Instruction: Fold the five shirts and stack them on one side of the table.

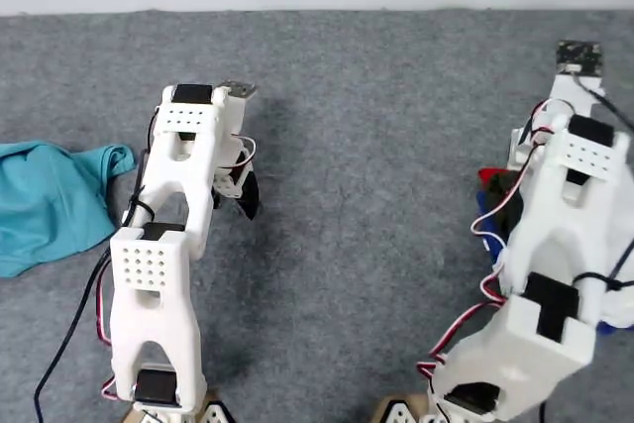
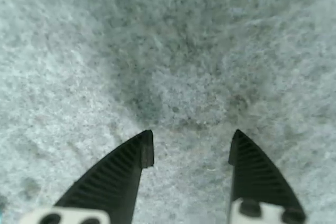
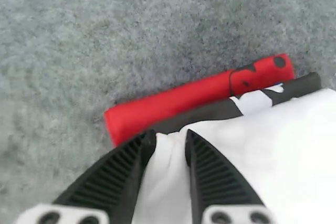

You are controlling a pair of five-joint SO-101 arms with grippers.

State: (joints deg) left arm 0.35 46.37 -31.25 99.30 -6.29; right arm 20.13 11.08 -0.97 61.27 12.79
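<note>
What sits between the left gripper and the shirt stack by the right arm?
Nothing. The high view shows only bare grey table between the left gripper and the shirt stack.

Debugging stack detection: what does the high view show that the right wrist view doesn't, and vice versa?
High view adds: a crumpled teal shirt lying unfolded beside the left arm, away from the stack. Right wrist view adds: the white shirt on top of a black layer, with the right gripper closed on the white shirt's edge. Both share: the red shirt poking out from the stack, and the grey felt table.
</note>
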